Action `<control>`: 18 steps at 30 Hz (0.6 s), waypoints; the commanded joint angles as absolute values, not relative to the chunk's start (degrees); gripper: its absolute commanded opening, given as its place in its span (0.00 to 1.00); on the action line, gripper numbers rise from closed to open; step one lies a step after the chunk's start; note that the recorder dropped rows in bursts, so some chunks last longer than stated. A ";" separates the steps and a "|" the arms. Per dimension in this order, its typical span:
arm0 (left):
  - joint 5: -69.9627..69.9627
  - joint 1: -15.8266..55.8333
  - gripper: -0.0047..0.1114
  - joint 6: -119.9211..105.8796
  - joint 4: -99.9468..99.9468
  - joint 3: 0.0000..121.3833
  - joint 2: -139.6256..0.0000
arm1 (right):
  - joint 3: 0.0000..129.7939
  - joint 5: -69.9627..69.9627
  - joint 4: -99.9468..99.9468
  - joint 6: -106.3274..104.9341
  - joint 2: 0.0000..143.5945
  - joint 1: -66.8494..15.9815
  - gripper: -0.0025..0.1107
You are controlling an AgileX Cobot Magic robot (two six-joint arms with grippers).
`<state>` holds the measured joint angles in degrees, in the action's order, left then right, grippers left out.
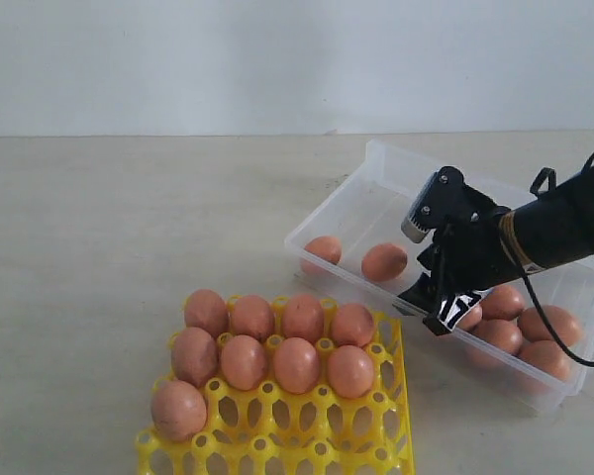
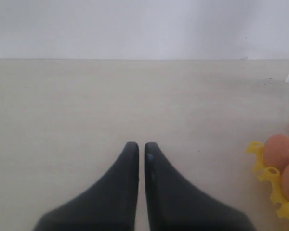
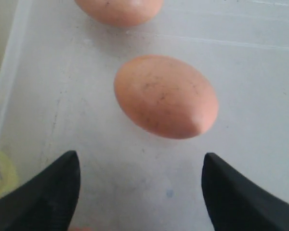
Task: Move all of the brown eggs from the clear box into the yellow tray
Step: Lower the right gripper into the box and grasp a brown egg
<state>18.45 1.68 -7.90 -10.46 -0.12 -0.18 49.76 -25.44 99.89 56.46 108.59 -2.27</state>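
Observation:
Several brown eggs (image 1: 296,364) fill the far rows of the yellow tray (image 1: 394,401) at the front. More eggs lie in the clear box (image 1: 371,188) on the right: two at its left end (image 1: 384,261) and a cluster (image 1: 547,325) at its right end. My right gripper (image 1: 423,292) is inside the box, open, just short of one egg (image 3: 165,96), which lies ahead of the spread fingertips (image 3: 67,169). A second egg (image 3: 119,9) lies beyond it. My left gripper (image 2: 141,147) is shut and empty over bare table, with the tray's corner (image 2: 269,177) off to one side.
The box's low near wall (image 1: 351,272) runs between the tray and my right gripper. Beige tabletop (image 1: 129,228) spreads to the left and back, ending at a white wall.

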 commanded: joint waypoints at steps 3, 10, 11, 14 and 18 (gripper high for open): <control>17.80 1.92 0.08 -7.51 -10.91 0.00 0.00 | 49.97 -25.03 99.84 38.55 108.62 -2.52 0.59; 17.80 1.92 0.08 -7.51 -10.91 0.00 0.00 | 50.10 -25.52 85.09 16.01 108.62 -2.52 0.59; 17.80 1.92 0.08 -7.51 -10.91 0.00 0.00 | 50.20 -25.77 83.54 13.98 108.62 -2.52 0.59; 17.80 1.92 0.08 -7.51 -10.91 0.00 0.00 | 50.65 -26.75 81.49 10.82 108.62 -2.52 0.59; 17.80 1.92 0.08 -7.51 -10.91 0.00 0.00 | 50.98 -26.75 78.54 11.32 108.62 -2.52 0.59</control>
